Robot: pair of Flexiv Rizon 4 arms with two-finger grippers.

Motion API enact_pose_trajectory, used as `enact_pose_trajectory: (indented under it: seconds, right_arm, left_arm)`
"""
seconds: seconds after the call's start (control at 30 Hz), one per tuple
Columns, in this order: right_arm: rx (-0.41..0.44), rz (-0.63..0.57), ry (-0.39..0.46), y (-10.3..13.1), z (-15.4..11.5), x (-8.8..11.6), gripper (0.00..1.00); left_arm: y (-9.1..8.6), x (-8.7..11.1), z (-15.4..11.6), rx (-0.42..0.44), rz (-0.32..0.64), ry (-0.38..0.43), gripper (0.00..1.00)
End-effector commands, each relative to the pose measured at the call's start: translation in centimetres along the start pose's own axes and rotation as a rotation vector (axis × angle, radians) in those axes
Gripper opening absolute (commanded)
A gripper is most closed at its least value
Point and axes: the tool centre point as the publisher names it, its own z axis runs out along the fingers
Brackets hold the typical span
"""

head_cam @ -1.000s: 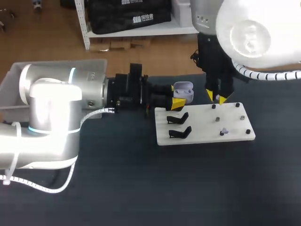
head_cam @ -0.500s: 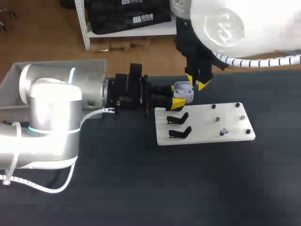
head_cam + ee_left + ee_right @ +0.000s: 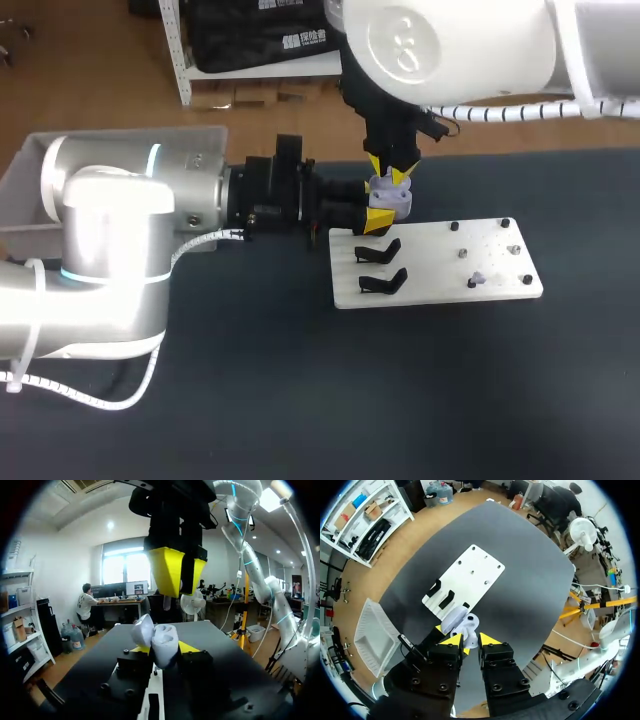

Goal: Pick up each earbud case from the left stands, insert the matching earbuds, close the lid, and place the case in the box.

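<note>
In the head view the left gripper (image 3: 382,206) comes in from the left, and its jaws are closed on a pale lilac, rounded earbud case (image 3: 392,198) from 2 sides. The case is held above the dark bench (image 3: 300,400), just beyond the far edge of a white flat board (image 3: 440,262) and close to the 3 black stands (image 3: 380,266). The right gripper (image 3: 390,172) hangs directly above the case. A small pale earbud (image 3: 477,280) sits on the board's right part. The bench is free in front of the board and to its right. A grey plastic bin (image 3: 20,185) stands at the left edge.

In the left wrist view the case stands upright. Its lid (image 3: 142,629) is swung open to one side, and the opening looks up toward the right gripper.

In the right wrist view the open case lies straight under this gripper. The right jaws grip a small pale earbud.
</note>
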Motion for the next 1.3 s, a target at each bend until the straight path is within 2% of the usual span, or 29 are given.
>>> enact_pose_trajectory:
  seconds: [0.03, 0.4, 1.3]
  right_arm:
    - [0.001, 0.000, 0.004, 0.1, 0.4, 0.2, 0.00]
    - [0.012, 0.019, 0.012, -0.5, 1.2, 0.2, 0.00]
    - [0.023, 0.029, 0.021, -0.3, 2.1, -0.2, 0.00]
  left_arm:
    - [-0.1, 0.2, 0.0, -0.006, 0.005, -0.009, 0.00]
    - [-0.1, 0.2, 0.0, -0.006, 0.005, -0.009, 0.00]
    - [-0.1, 0.2, 0.0, -0.006, 0.005, -0.009, 0.00]
